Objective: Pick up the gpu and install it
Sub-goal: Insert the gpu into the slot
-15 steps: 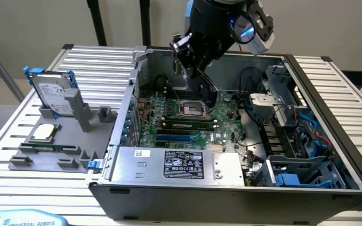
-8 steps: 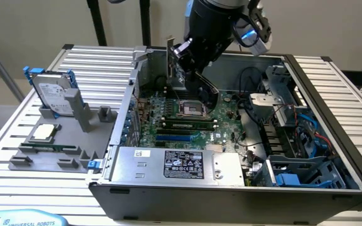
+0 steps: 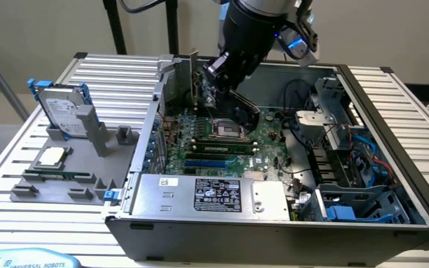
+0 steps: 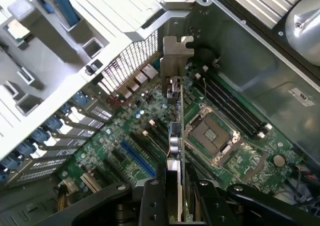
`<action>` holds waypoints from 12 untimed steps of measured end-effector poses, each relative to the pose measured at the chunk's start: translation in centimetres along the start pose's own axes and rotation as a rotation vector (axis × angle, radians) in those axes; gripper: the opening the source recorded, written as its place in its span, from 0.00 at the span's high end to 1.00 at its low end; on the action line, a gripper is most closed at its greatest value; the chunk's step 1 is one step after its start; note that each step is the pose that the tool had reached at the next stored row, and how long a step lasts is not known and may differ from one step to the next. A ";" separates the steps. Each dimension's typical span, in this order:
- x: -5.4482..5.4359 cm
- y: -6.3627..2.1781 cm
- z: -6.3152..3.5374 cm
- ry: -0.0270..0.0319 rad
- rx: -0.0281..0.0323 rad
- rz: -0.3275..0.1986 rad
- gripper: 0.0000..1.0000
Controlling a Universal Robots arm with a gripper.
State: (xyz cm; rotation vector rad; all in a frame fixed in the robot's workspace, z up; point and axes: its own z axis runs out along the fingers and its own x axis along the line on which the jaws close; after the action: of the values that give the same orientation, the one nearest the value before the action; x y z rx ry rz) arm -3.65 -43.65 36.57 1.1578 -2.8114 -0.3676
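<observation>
Hand (image 4: 179,188): 2 dark fingers (image 4: 197,202) pinching the gpu's thin edge.
Gpu (image 4: 177,131): flat green card, silver bracket, edge-on over the motherboard (image 4: 132,136).
Case (image 3: 274,237): grey sheet metal.

In the wrist view the gpu (image 4: 179,136) is seen edge-on, so neither face can be made out. Its near end is hidden between the jaws, which are cut off by the picture's edge. In the exterior view the arm (image 3: 256,22) is cut off at the top edge, and the grip on the gpu is hidden behind it. The print on the power supply (image 3: 162,198) is too small to be read. The foot of the drive (image 3: 62,109) is hidden by its holder (image 3: 87,125).
</observation>
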 end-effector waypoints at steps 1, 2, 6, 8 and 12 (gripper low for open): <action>0.0 -0.02 0.08 0.0045 -0.0003 -0.018 0.74; 0.0 -0.05 0.17 0.0089 -0.0007 -0.035 0.74; 0.0 -0.13 0.52 0.0274 -0.0020 -0.106 0.74; 0.0 -0.18 0.69 0.0366 -0.0026 -0.141 0.74; 0.0 -0.27 1.04 0.0546 -0.0040 -0.212 0.74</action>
State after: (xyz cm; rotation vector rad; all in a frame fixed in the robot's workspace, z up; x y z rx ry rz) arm -3.65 -43.64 35.49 1.4461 -2.6475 -0.3494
